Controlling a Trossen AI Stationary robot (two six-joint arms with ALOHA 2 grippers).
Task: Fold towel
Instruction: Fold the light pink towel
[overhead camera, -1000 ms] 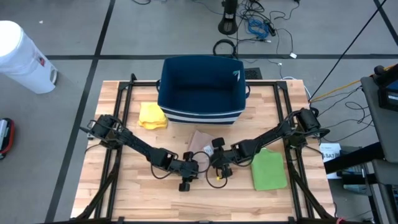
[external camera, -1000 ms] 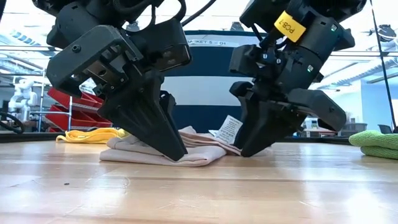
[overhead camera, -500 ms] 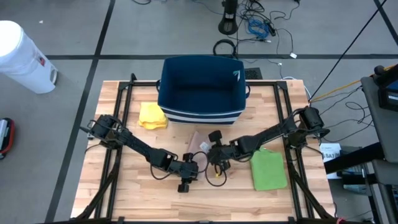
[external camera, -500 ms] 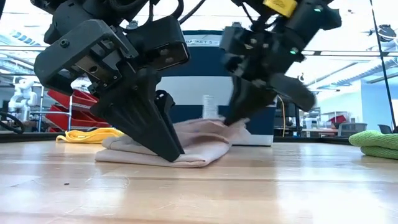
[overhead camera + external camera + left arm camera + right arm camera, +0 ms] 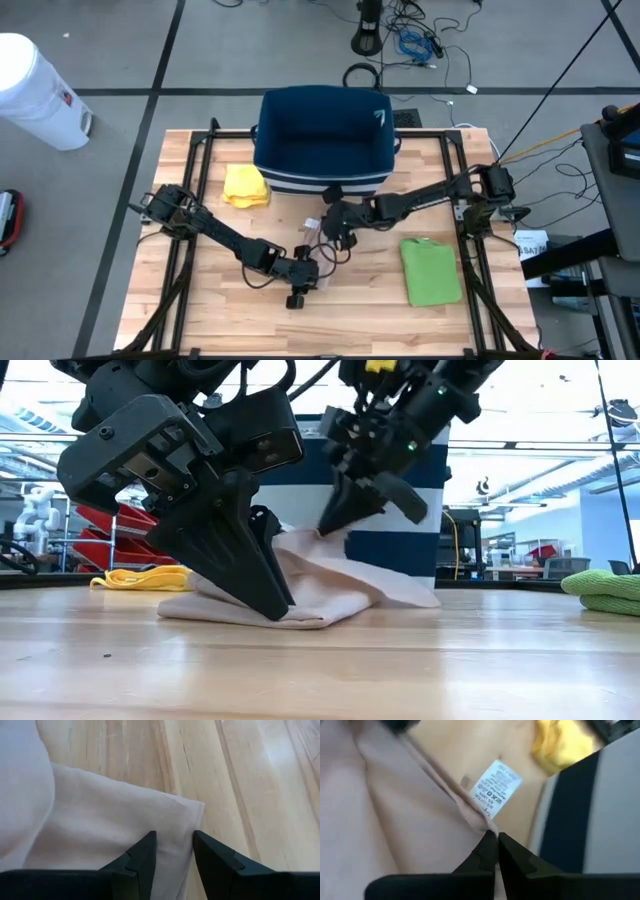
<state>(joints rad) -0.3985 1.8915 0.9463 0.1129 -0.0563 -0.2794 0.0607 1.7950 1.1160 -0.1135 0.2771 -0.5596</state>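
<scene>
Pale pink towel lies mid-bench, just in front of the blue basket; one edge is raised off the pile.

Right gripper has its fingers closed tight on that raised edge, beside the white care label; cloth hangs below and ahead of those fingers, draping back to the pile.

Left gripper is down at the near corner of the towel; fingers part-spread, straddling the corner and pressing it to the bench; cloth runs away ahead of them.

Judgement: the fold turns on carrying the right-held edge over toward the left fingers; bare bench is free on the near side; green cloth and yellow cloth lie well apart.
</scene>
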